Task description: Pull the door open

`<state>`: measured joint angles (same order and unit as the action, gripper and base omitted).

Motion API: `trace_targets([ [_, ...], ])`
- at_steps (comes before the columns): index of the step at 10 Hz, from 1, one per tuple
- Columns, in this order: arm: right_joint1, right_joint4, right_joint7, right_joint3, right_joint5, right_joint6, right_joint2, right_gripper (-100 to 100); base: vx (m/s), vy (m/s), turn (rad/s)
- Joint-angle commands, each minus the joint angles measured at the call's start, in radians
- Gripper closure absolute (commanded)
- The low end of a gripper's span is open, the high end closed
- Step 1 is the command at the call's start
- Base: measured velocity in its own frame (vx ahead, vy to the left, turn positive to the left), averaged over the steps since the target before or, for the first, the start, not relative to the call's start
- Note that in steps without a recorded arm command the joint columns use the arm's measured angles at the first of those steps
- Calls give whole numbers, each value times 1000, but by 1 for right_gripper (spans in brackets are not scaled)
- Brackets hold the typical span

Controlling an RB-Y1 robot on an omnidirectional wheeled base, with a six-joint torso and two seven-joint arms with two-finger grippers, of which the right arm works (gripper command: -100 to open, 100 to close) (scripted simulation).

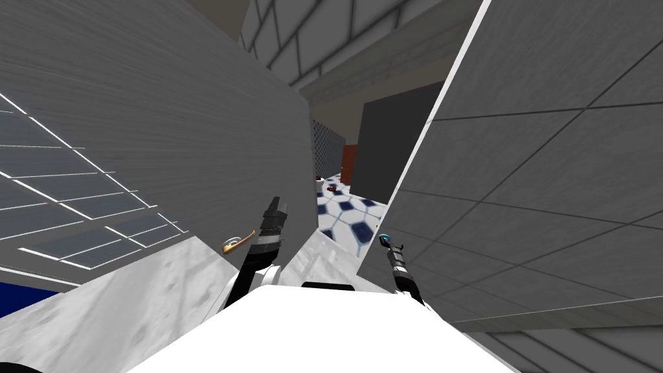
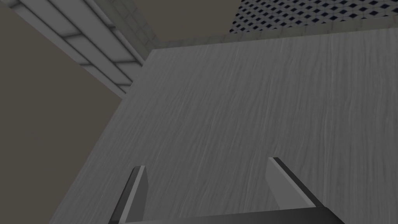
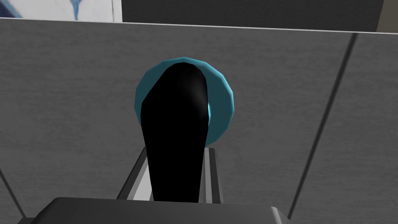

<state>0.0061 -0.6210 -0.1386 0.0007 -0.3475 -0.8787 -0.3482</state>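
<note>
A grey panelled door (image 1: 531, 188) with a white edge stands ajar on my right. It carries a black lever handle (image 3: 177, 132) on a teal round rose (image 3: 223, 97). My right gripper (image 3: 175, 175) is shut on the lever, with a finger pressed against each of its sides. In the head view the right gripper (image 1: 390, 245) sits at the teal rose (image 1: 384, 238) low on the door's edge. My left gripper (image 1: 275, 206) is raised beside a grey wood-grain door (image 1: 194, 142). In the left wrist view the left gripper (image 2: 206, 182) is open and faces that grey grained surface (image 2: 252, 109).
A gold lever handle (image 1: 236, 245) sticks out of the left grey door, close to my left forearm. Between the two doors a gap shows a blue and white tiled floor (image 1: 349, 214), a dark panel (image 1: 395, 142) and a red-brown object (image 1: 349, 165) farther off.
</note>
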Motion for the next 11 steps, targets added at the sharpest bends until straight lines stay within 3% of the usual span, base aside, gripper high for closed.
trace_targets([
  [1,9,-5,-14,14,7,-9,-10,100,-154,-9,91],
  [8,56,-33,-88,87,41,-57,-58,100,-236,-21,103],
  [9,51,-28,-81,80,37,-52,-55,100,-124,-18,21],
  [11,79,-33,-107,109,45,-82,-74,100,-206,-66,160],
])
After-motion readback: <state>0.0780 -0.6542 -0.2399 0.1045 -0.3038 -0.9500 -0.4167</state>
